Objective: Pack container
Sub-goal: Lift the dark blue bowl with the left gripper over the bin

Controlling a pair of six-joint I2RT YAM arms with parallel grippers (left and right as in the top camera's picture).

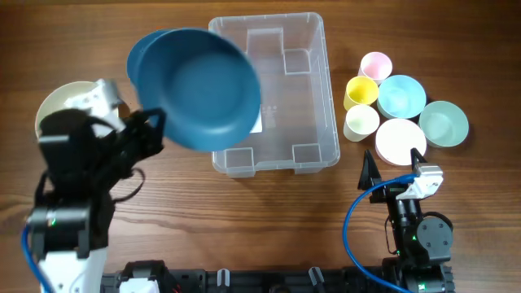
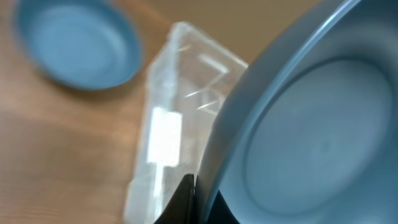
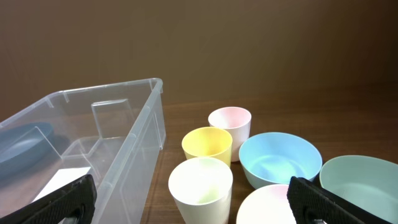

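Note:
The clear container (image 1: 281,89) stands at the middle of the table, with a white label on its floor. My left gripper (image 1: 155,124) is shut on the rim of a large dark blue bowl (image 1: 195,88), which hangs tilted over the container's left edge. In the left wrist view the bowl (image 2: 311,124) fills the right side. Its rim is pinched at the gripper (image 2: 202,202), and the container (image 2: 180,93) lies beyond. My right gripper (image 1: 395,167) stands open near the front right, holding nothing. The right wrist view has the gripper (image 3: 191,194) spread wide before the container (image 3: 124,130) and the cups.
A second dark blue dish (image 1: 140,50) lies left of the container, and a cream bowl (image 1: 59,104) sits under my left arm. Right of the container cluster a pink cup (image 1: 375,64), yellow cup (image 1: 361,91), white cup (image 1: 361,122), light blue bowl (image 1: 401,95), green bowl (image 1: 444,124) and white bowl (image 1: 399,140).

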